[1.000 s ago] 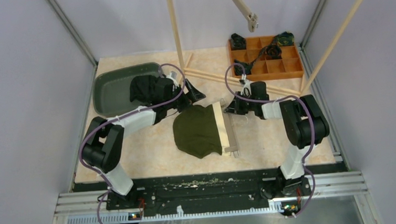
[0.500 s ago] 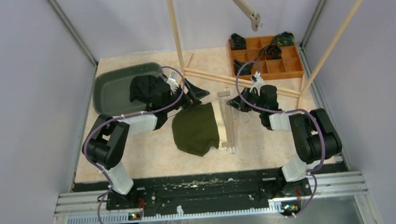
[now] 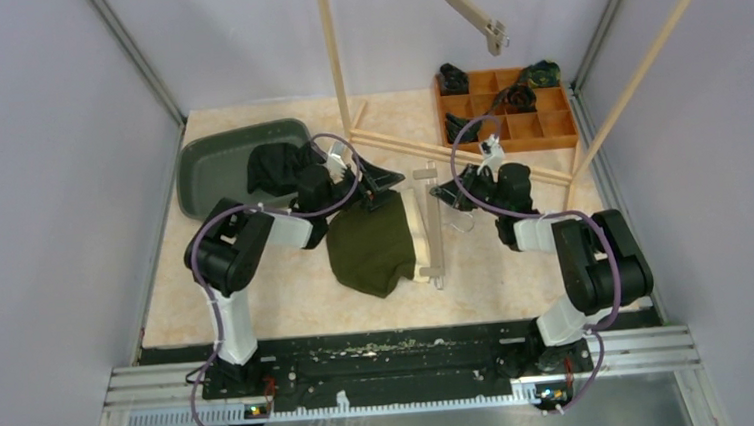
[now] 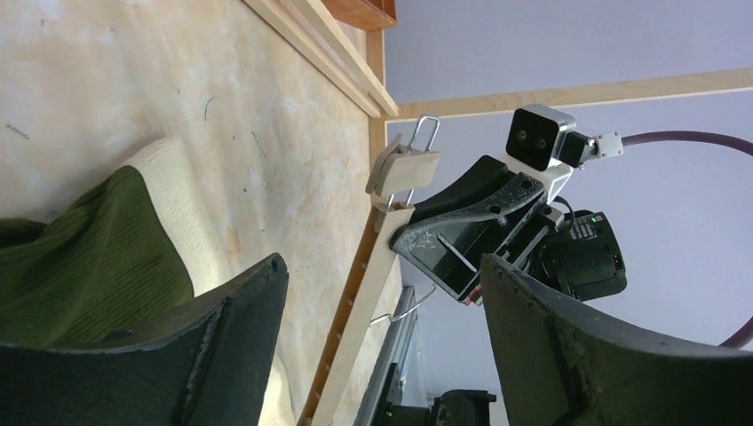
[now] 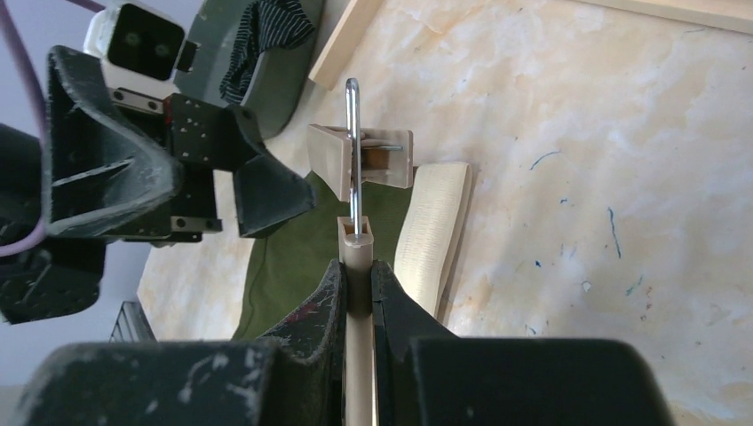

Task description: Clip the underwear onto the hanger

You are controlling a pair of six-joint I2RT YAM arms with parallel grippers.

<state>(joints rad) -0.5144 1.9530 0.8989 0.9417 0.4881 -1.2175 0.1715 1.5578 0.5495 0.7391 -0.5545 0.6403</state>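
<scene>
The green underwear lies flat mid-table, its cream waistband facing right. The wooden hanger is held up off the table beside the waistband, with a clip at its far end. My right gripper is shut on the hanger's bar near that clip, seen clamped between the fingers in the right wrist view. My left gripper is open and empty over the underwear's far edge. In the left wrist view it faces the hanger, the clip and the waistband.
A green bin holding dark clothes stands at the back left. An orange compartment tray with dark garments stands at the back right. A wooden rack post and floor beam stand behind. Another hanger hangs above.
My right gripper has swung the hanger from slanted to nearly straight along the waistband, shifting it slightly left and back. My left gripper has moved right, toward the hanger's far clip.
</scene>
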